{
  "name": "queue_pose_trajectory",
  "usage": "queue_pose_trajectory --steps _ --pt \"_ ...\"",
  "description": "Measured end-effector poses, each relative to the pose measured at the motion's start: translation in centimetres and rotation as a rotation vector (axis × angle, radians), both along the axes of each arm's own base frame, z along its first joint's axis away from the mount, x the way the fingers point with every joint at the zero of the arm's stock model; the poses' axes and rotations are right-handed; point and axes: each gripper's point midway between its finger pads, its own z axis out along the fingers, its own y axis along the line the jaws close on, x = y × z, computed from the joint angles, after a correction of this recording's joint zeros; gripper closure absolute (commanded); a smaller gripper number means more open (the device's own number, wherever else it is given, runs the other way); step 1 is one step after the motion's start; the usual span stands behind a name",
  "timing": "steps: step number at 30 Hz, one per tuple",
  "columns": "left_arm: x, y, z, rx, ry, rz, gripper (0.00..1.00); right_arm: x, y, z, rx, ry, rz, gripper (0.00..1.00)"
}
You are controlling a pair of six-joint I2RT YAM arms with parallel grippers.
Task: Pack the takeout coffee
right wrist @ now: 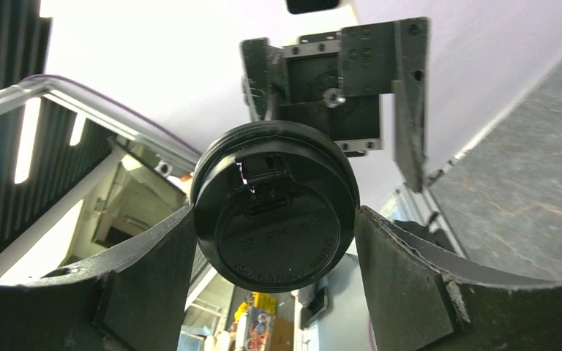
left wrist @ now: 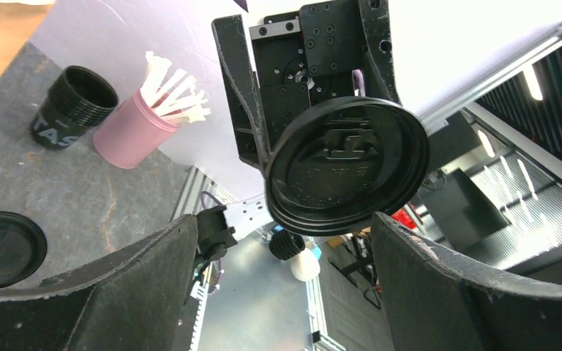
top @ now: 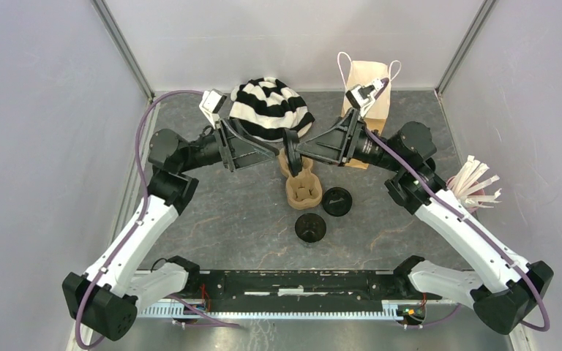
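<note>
R gripper (right wrist: 274,223) clamps flat round black plastic lid (right wrist: 278,197) by rim.
L gripper (left wrist: 284,223) wide open, empty; small black ribbed cup (left wrist: 69,106) at its 10 o'clock reads "TAS…".

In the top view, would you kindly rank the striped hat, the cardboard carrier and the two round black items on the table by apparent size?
The striped hat
cardboard carrier, partly hidden
the two round black items, which look alike

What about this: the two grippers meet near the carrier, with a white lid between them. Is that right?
Not quite. The lid is black, not white; the right wrist view shows it. The rest stands: the left gripper and right gripper meet near the carrier.
</note>
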Motion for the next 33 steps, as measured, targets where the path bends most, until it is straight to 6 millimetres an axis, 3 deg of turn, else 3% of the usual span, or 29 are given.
queue_pose_trajectory --steps 4,6,12,16,23,25,33 --pt "0.7 0.6 -1.4 0.048 0.032 0.068 0.02 1.5 -0.6 -2.9 -0.113 -0.014 -0.069 0.2" --pt "1.3 1.0 -2.5 0.086 0.062 0.122 0.02 2.5 -1.0 -5.4 -0.216 -0.029 -0.116 0.19" --pt "2.9 2.7 -6.9 0.219 0.217 0.302 0.01 4.8 -3.7 -15.5 -0.657 -0.078 -0.23 0.19" --pt "2.8 3.4 -10.1 0.277 0.318 0.347 0.01 5.0 -6.4 -20.0 -0.89 -0.133 -0.246 0.2" --pt "2.7 3.8 -16.9 0.36 0.49 0.366 0.02 3.4 -7.9 -25.0 -1.131 -0.238 -0.192 0.21" --pt "2.6 3.9 -18.3 0.373 0.53 0.369 0.02 2.1 -7.3 -25.9 -1.167 -0.276 -0.143 0.21" --pt "2.3 4.5 -21.1 0.38 0.632 0.421 0.02 0.4 -5.9 -29.1 -1.341 -0.392 -0.062 0.23"
